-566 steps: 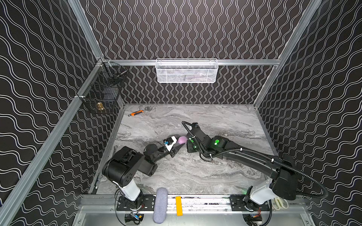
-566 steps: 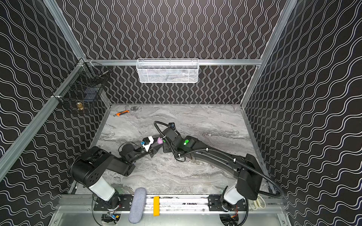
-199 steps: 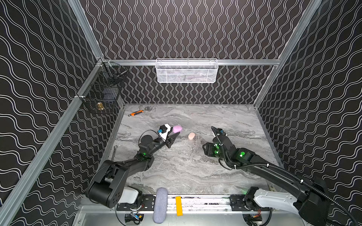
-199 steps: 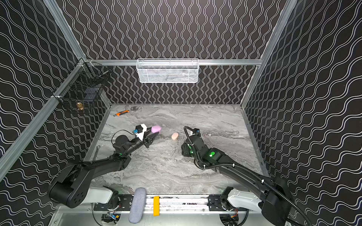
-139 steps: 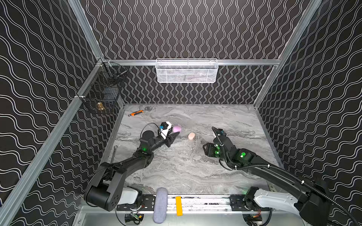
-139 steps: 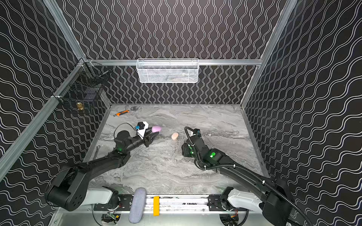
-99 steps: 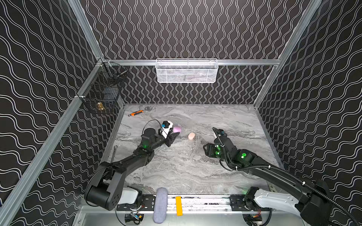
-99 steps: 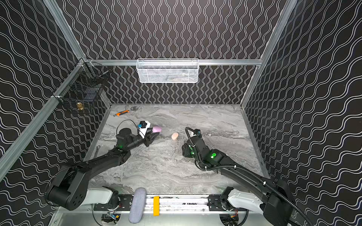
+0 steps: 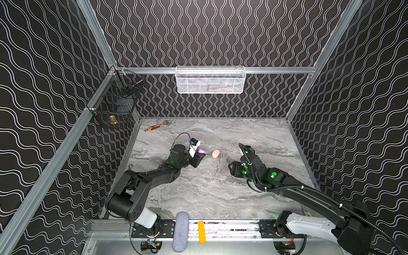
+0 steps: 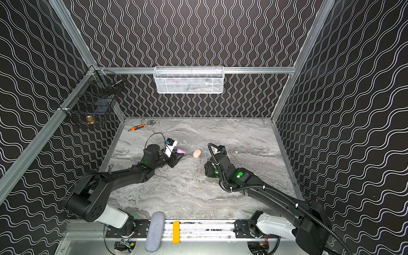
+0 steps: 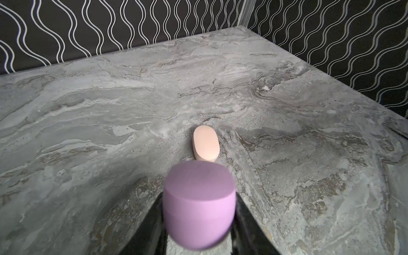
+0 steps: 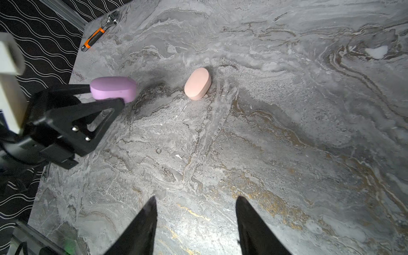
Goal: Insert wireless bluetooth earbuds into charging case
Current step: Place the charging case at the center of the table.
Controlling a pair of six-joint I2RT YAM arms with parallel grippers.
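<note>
Left gripper (image 12: 108,95) is clamped on the lilac case (image 11: 198,203), lid closed, gripped across its short sides and, as far as I can judge, held well off the table (image 11: 88,110). Right gripper (image 12: 195,201) has its jaws apart with nothing between them, hovering over bare marble.

Peach case (image 9: 216,153) lies flat on the table, also closed, just beyond the lilac case and straight ahead of the left fingers. In the left wrist view its long axis runs nearly in line with that arm's reach. From the right wrist view it sits ahead and off toward the left arm, long axis on a diagonal to the right jaws.

The left arm is nearer to it but busy, so I'd guess the right one takes it (wrist needs a twist first to close across the narrow width).

No loose earbuds visible in any view; I can't tell what's inside either case.
</note>
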